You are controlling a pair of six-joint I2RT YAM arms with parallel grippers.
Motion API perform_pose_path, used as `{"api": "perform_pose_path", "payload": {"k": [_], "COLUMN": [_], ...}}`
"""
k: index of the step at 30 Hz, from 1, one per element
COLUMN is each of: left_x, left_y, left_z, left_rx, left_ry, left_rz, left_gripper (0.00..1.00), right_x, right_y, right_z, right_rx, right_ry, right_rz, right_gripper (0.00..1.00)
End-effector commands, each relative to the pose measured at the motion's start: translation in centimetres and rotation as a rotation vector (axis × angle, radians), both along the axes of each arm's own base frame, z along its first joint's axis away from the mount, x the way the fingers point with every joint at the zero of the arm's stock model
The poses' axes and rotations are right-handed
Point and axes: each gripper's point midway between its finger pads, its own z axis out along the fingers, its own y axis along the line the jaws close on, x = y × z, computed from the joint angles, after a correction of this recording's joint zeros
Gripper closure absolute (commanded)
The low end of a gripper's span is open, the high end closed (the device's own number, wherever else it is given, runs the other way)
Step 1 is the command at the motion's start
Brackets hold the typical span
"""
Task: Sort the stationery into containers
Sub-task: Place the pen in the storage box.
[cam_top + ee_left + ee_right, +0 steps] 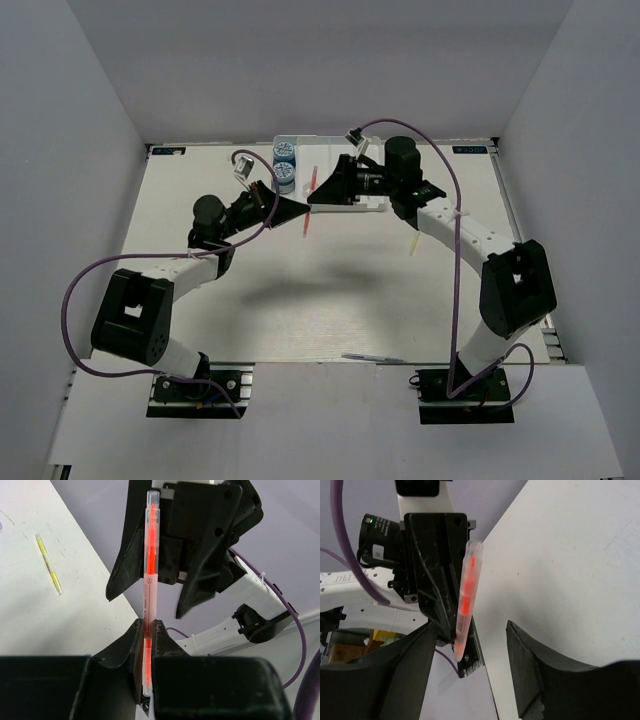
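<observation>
My left gripper [300, 208] is shut on a pink pen [309, 205] and holds it level above the table, just in front of the white tray [308, 150]. In the left wrist view the pen [148, 565] sticks out from my closed fingertips [146, 632]. My right gripper [318, 194] is open, its fingers [200, 555] on either side of the pen's back half without touching it. In the right wrist view the pen [465, 600] is between the open jaws [470, 647], nearer the left one. Two blue-and-white round tubs [284, 162] sit in the tray's left end.
A yellow-green pen [414, 243] lies on the table right of centre and also shows in the left wrist view [48, 564]. A grey pen [372, 357] lies near the front edge. White walls enclose the table on three sides.
</observation>
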Motion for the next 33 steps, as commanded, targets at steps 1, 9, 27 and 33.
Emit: {"api": "perform_pose_path", "payload": {"k": [1, 9, 27, 33], "left_x": [-0.9, -0.8, 6.4, 5.9], "left_y": [0.0, 0.0, 5.9, 6.1], "left_z": [1.4, 0.8, -4.9, -5.3], "left_rx": [-0.013, 0.011, 0.702, 0.718], "left_ry": [-0.063, -0.049, -0.068, -0.077], "left_rz": [-0.004, 0.001, 0.271, 0.267], "left_gripper": [1.0, 0.81, 0.07, 0.02], "right_x": [0.8, 2.0, 25.6, 28.9], "right_y": [1.1, 1.2, -12.4, -13.5], "right_z": [2.5, 2.0, -9.1, -11.5], "right_rx": [0.055, 0.047, -0.727, -0.795], "right_ry": [-0.055, -0.019, -0.441, -0.499], "right_rz": [0.004, -0.038, -0.652, -0.689], "right_gripper": [0.4, 1.0, 1.0, 1.0]}}
